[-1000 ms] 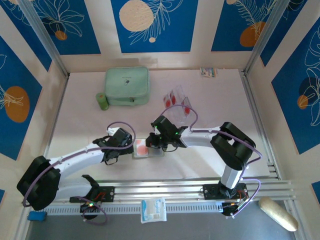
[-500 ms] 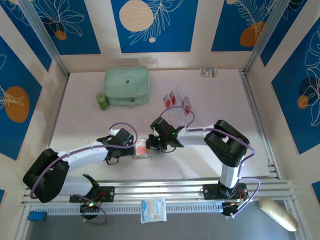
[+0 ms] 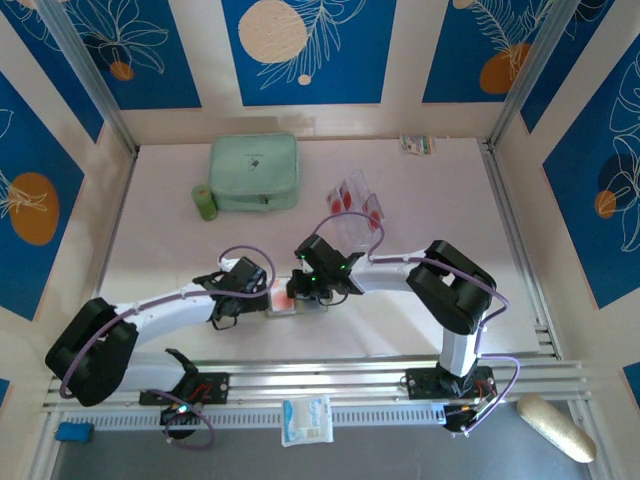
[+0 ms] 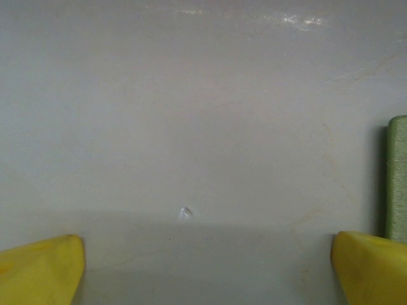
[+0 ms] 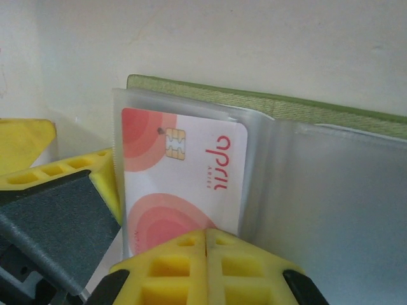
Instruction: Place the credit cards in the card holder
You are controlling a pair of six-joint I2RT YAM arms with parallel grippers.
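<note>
Light: bright, even
Glare: pale streak on far table (image 4: 191,114)
Shadow: soft band across near table
Focus: wrist views slightly soft

Olive card holder (image 5: 299,108) lies open, one red-marked card (image 5: 184,178) in its clear pocket.

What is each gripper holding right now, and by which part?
The right gripper is shut on nothing, its fingertips against the face of a red-and-white card while the far end sits in the clear pocket of the wallet. The left gripper is open, holding nothing.
</note>
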